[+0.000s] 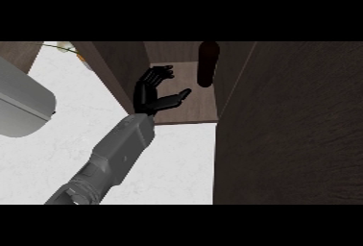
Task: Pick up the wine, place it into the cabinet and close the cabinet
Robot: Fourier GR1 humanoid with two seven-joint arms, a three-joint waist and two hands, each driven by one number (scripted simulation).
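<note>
As its grey forearm slants in from the lower left, the left hand (152, 93) sits inside the cabinet (190, 114), fingers relaxed, thumb spread, holding nothing. Beyond it and apart from it, the wine bottle (207, 62) stands upright on the shelf. Best to draw the hand straight back, clear of the bottle, before swinging the open door (297, 139) shut.

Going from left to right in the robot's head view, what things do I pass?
grey rounded object → left hand, inside the cabinet → wine, standing in the cabinet → dark wood cabinet panel
</note>
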